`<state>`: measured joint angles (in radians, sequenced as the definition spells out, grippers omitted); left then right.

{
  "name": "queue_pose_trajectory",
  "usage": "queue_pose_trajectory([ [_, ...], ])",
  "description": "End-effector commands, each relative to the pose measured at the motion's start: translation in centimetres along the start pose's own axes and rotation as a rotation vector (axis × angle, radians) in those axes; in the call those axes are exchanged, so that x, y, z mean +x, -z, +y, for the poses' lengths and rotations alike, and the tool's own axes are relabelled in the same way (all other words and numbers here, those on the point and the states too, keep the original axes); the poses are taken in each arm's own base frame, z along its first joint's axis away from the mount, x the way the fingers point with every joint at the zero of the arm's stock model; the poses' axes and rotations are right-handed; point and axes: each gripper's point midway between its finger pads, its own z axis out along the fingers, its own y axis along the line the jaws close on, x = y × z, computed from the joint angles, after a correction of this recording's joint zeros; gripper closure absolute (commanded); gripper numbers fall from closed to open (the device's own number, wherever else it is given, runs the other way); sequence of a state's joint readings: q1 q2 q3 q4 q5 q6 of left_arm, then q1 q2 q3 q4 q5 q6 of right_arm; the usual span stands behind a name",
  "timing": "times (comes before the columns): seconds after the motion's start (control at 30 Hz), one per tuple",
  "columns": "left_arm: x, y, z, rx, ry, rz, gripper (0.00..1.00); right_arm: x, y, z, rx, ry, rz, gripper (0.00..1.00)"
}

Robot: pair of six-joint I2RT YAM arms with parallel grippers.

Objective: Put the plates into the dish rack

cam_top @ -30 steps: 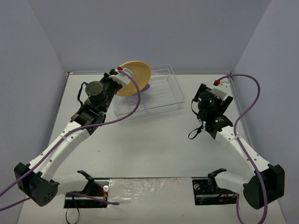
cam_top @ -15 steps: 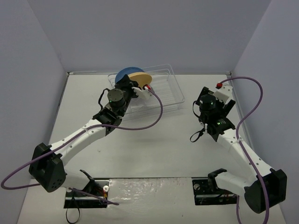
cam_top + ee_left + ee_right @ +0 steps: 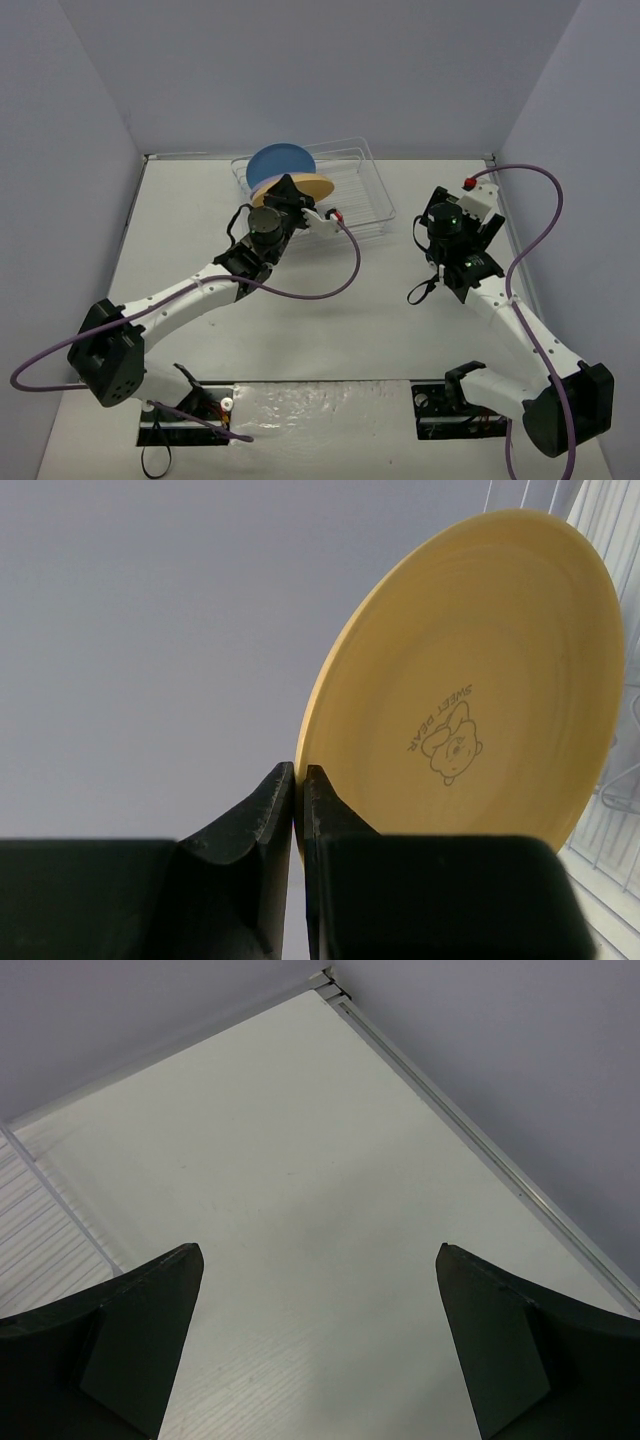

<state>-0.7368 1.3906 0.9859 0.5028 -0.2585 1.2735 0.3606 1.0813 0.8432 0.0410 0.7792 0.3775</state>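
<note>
My left gripper (image 3: 296,196) is shut on the rim of the yellow-orange plate (image 3: 303,185), holding it tilted over the near left part of the clear wire dish rack (image 3: 366,192). In the left wrist view the jaws (image 3: 298,778) pinch the plate's lower left rim, and the plate (image 3: 470,680) shows a small bear print. The blue plate (image 3: 281,160) stands upright in the rack's far left end. The lavender plate is mostly hidden. My right gripper (image 3: 438,206) is open and empty to the right of the rack, above bare table (image 3: 320,1260).
Rack wires show at the right edge of the left wrist view (image 3: 612,810) and at the left edge of the right wrist view (image 3: 45,1225). Grey walls enclose the table on three sides. A purple cable loops from each arm.
My left gripper has carried the yellow plate down and toward the near side of the rack, turning it more upright and uncovering the blue plate. The right arm shifted slightly.
</note>
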Motion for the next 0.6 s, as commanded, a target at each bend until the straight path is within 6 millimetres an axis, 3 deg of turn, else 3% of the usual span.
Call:
queue_pose_trajectory([
  [0.0,-0.8,-0.6,4.2,-0.148,-0.051,-0.009,1.00,-1.6,0.0,-1.0,0.046,-0.065,-0.057,0.00],
  [0.27,0.0,-2.2,2.9,-0.141,-0.094,0.034,1.00,-1.6,0.1,-1.3,0.049,-0.066,-0.058,0.00],
  [0.57,2.8,-2.7,4.8,-0.195,-0.084,0.117,1.00,-1.4,-0.1,-1.3,0.046,-0.066,-0.056,0.00],
])
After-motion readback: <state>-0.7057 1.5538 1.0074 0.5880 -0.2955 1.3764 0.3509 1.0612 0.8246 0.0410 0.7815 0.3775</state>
